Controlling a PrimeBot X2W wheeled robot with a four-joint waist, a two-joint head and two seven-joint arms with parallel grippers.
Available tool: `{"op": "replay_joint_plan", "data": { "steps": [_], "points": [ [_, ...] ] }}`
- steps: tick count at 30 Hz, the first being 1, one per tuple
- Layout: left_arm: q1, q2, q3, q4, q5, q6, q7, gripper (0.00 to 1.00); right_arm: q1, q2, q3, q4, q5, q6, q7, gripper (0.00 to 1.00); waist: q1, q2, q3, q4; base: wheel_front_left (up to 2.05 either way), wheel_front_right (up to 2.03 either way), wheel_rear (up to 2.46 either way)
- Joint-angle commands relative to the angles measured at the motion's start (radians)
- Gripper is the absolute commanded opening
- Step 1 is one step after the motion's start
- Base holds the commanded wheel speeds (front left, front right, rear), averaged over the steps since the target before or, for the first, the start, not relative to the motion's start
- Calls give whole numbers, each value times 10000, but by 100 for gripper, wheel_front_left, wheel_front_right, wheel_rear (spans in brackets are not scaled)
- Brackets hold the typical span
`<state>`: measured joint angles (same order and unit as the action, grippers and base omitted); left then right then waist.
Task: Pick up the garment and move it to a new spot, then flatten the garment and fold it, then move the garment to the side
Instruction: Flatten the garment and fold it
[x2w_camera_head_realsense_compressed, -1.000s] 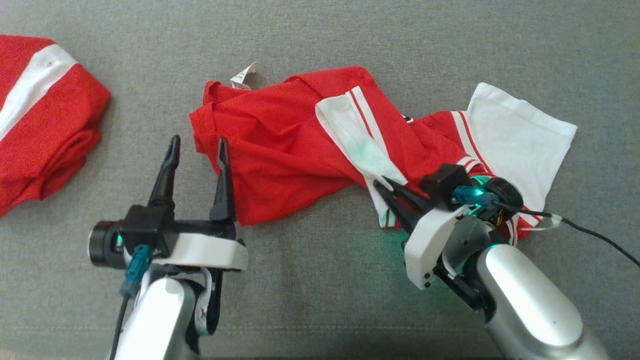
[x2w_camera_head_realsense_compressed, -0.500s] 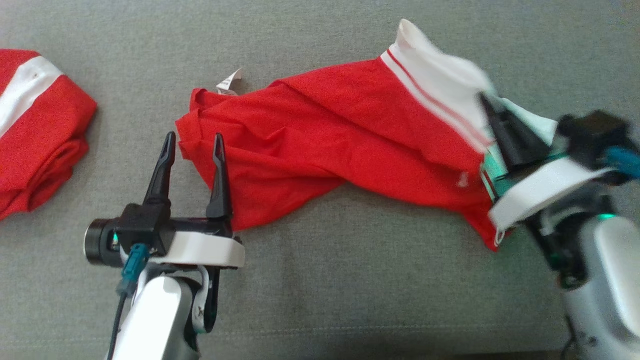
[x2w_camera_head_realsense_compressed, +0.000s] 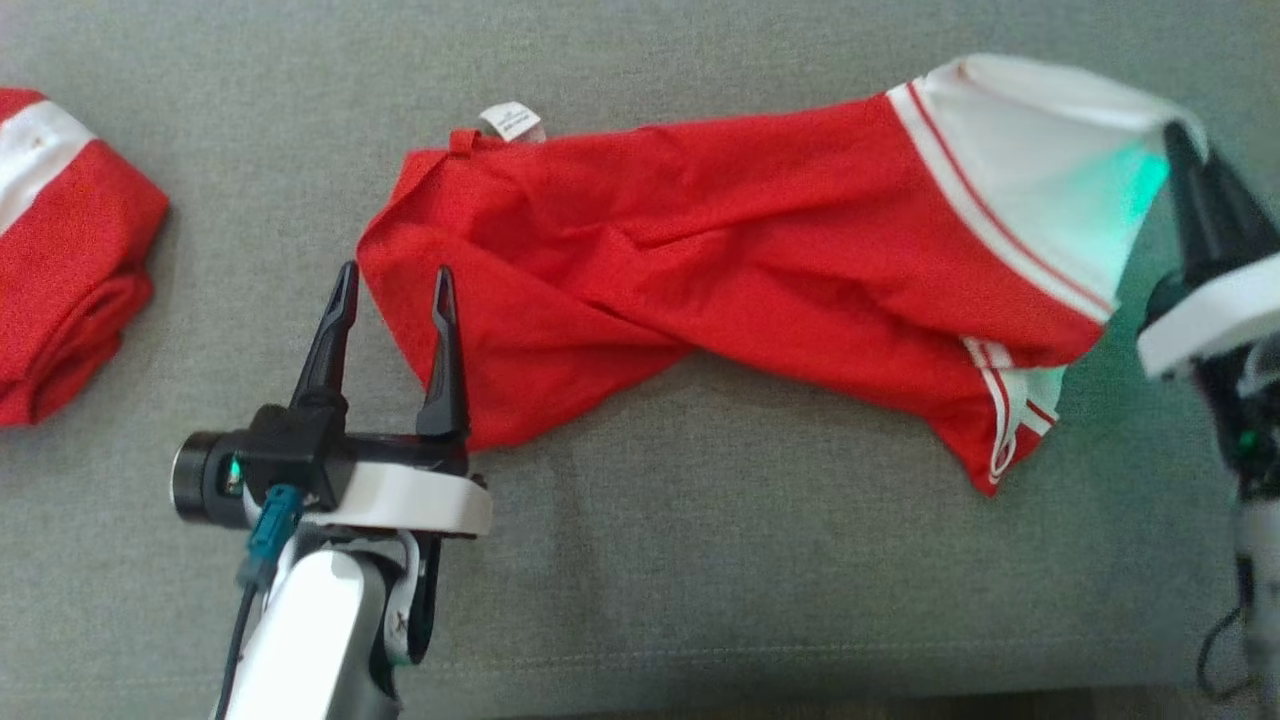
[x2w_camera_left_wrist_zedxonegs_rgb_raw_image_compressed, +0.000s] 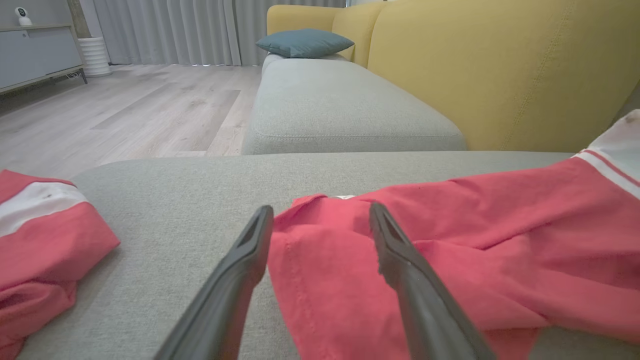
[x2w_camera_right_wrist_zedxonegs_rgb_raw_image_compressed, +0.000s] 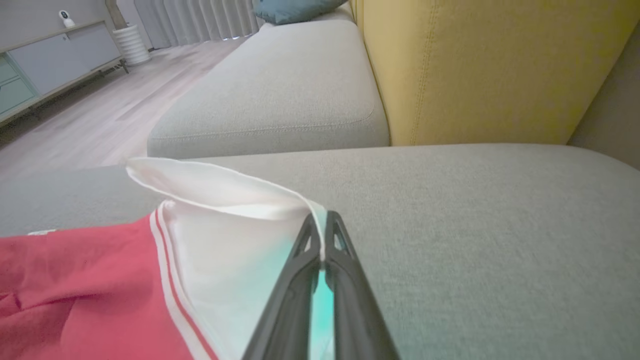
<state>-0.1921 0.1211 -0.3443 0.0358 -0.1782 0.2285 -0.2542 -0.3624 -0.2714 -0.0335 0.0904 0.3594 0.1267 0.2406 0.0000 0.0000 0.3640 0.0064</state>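
Note:
The garment (x2w_camera_head_realsense_compressed: 700, 270) is a red shirt with white, red-striped ends, stretched across the grey cushion (x2w_camera_head_realsense_compressed: 640, 580). My right gripper (x2w_camera_head_realsense_compressed: 1185, 140) is shut on its white edge at the far right and lifts that end; the right wrist view shows the white cloth (x2w_camera_right_wrist_zedxonegs_rgb_raw_image_compressed: 235, 235) pinched between the two fingertips (x2w_camera_right_wrist_zedxonegs_rgb_raw_image_compressed: 322, 225). My left gripper (x2w_camera_head_realsense_compressed: 393, 285) stands open at the shirt's left edge, one finger over the cushion and the other over red cloth. In the left wrist view the open fingers (x2w_camera_left_wrist_zedxonegs_rgb_raw_image_compressed: 320, 220) straddle the garment's (x2w_camera_left_wrist_zedxonegs_rgb_raw_image_compressed: 450, 250) hem. A white label (x2w_camera_head_realsense_compressed: 510, 120) sticks out at the top.
Another red and white garment (x2w_camera_head_realsense_compressed: 60, 270) lies bundled at the cushion's left edge. A yellow sofa back (x2w_camera_left_wrist_zedxonegs_rgb_raw_image_compressed: 500, 70) rises behind the cushion. A second grey cushion (x2w_camera_left_wrist_zedxonegs_rgb_raw_image_compressed: 340, 110) with a teal pillow (x2w_camera_left_wrist_zedxonegs_rgb_raw_image_compressed: 300, 42) and wooden floor (x2w_camera_left_wrist_zedxonegs_rgb_raw_image_compressed: 125, 105) lie beyond.
My right gripper has closed on the white end and pulled it up and to the right, stretching the crumpled shirt out. The left gripper has stayed put. The camera shifted slightly.

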Motion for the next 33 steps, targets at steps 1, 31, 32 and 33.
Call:
{"op": "replay_joint_plan", "data": {
  "steps": [1,31,32,33],
  "points": [
    [-400,50,346,-279,101,-30,-76,100,-745,-397,177,-1,191,40,-266,0,0,0,187,13,0,0,0],
    [-958,-199,163,293,403,-327,-76,100,-4254,-1447,2579,5857,741,40,-4827,100,0,0,659,261,0,0,0],
    [-897,-169,192,307,396,-326,-76,100,-4002,-1425,2553,5592,702,40,-4891,100,0,0,558,208,0,0,0],
    [-829,-138,224,314,391,-316,-76,100,-3722,-1392,2515,5287,643,40,-4932,100,0,0,465,144,0,0,0]
  ]
}}
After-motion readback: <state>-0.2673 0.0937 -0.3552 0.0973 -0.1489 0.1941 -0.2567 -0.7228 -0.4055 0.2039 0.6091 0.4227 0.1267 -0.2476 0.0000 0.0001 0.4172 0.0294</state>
